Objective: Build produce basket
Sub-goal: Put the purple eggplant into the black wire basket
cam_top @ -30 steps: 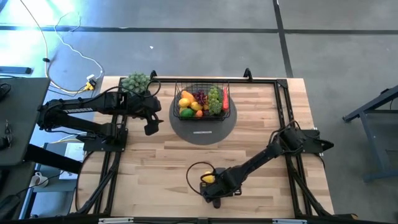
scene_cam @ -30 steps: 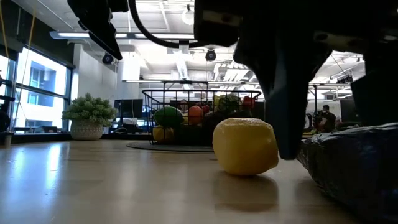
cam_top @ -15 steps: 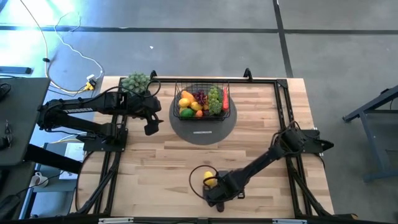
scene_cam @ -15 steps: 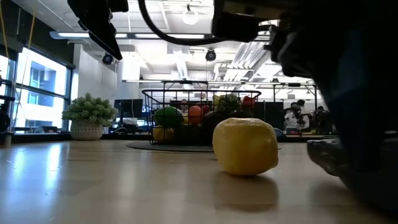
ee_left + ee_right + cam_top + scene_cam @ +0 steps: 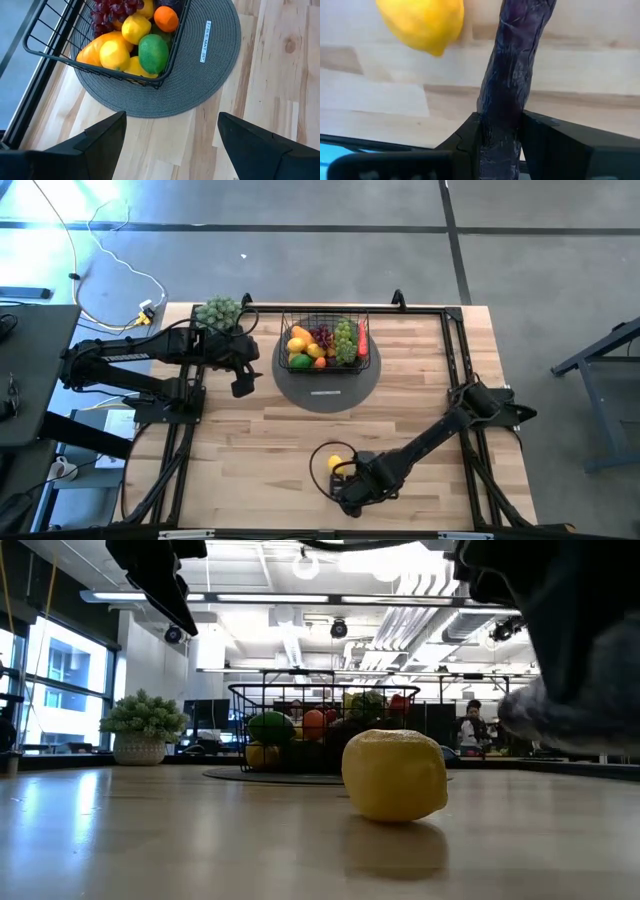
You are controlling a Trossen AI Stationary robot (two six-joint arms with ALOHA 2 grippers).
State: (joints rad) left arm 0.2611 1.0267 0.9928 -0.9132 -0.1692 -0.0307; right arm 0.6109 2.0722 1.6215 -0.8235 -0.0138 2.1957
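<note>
High view: the basket [image 5: 324, 345], mostly filled, sits far-centre on the bench [image 5: 250, 440]; the right gripper [image 5: 350, 498] is near the front edge beside a lemon [image 5: 337, 464].

Right wrist view: jaws clamped on an eggplant [image 5: 512, 90]. Next, I judge, carry it to the basket.

Left wrist view: the left gripper [image 5: 170, 131], jaws apart, hovers beside the basket.

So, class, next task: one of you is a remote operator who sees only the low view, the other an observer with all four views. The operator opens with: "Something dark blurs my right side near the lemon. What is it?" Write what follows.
Observer: The right hand, shut on a dark purple eggplant. The right wrist view shows it clamped between the fingers.
Operator: Is the lemon gripped too?
Observer: No. From above, the lemon lies free on the table beside that hand.
Operator: Where is the left hand?
Observer: The left hand hangs open beside the round grey mat under the basket.
</note>
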